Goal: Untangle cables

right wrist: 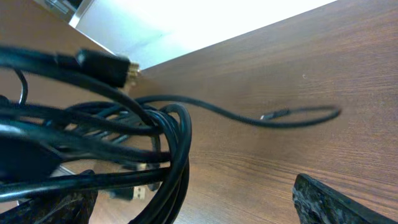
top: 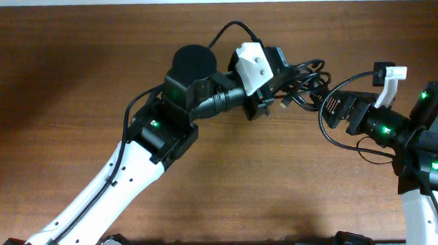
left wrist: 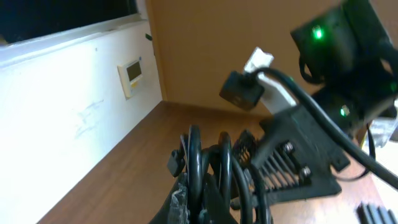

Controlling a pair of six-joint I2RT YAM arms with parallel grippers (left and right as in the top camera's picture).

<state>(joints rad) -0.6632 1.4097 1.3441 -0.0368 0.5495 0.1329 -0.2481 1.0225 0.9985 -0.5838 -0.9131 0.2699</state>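
**L holds the knot up, R open beside it**

L arm comes in from the lower-left corner of the table [top: 71,70] and reaches twd centre. The left gripper [top: 271,95] is clamped tight on the cables [top: 305,86]. In its wrist cam the coils rise straight out from btwn the fingers [left wrist: 179,200]. Prob. reason: it pins the bundle so the other arm has sthg fixed to pull against.

The bundle sits just R of centre near the far edge, btwn the two grippers. It looks like several thin black cords wound in tight overlapping loops. A small plug w/ a metal tip [right wrist: 109,67] sticks out up top. One loose strand [right wrist: 273,117] trails off onto the wood and curls at its end.

The right gripper [top: 332,106] is spread wide w/ nothing in it, just beside the coils. Can't tell if it touches them. Judged as lining up to pick a loop or free end to draw out.
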